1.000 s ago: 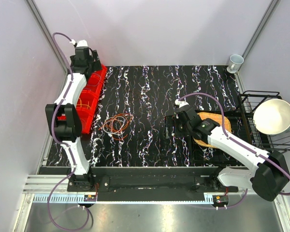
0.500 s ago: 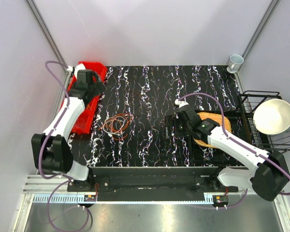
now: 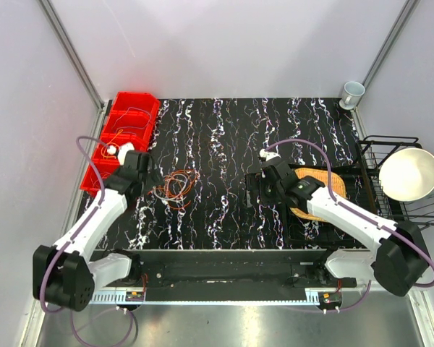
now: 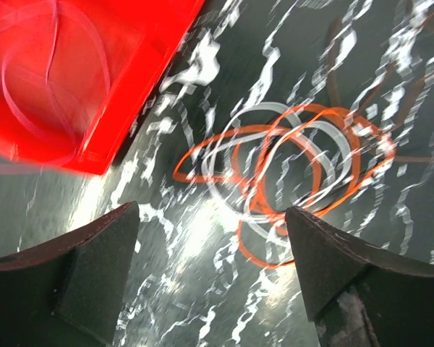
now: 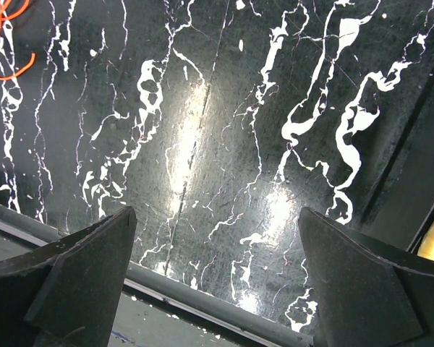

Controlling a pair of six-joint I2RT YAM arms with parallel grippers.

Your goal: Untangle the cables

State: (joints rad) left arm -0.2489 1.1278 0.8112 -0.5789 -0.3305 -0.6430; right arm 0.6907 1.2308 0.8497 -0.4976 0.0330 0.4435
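So the cables (image 3: 175,186) are sitting in one loose tangle on the left half of the bench, about midway between the far and near edges, a bit out from the red bins (image 3: 126,123) that line the left edge. Mostly orange loops with some whitish-grey ones woven through (image 4: 289,181), all lying flat on the black marbled top. The left gripper (image 3: 149,177) hangs just on the left-edge side of the pile, jaws spread wide with nothing in them; in the wrist view (image 4: 211,210) the tangle lies just past the fingertips, more towards one finger. A few thin pale loops are in the bins too (image 4: 29,87). The right gripper (image 3: 257,189) is over bare bench right of the middle, also wide open and empty (image 5: 217,211), well apart from the pile.
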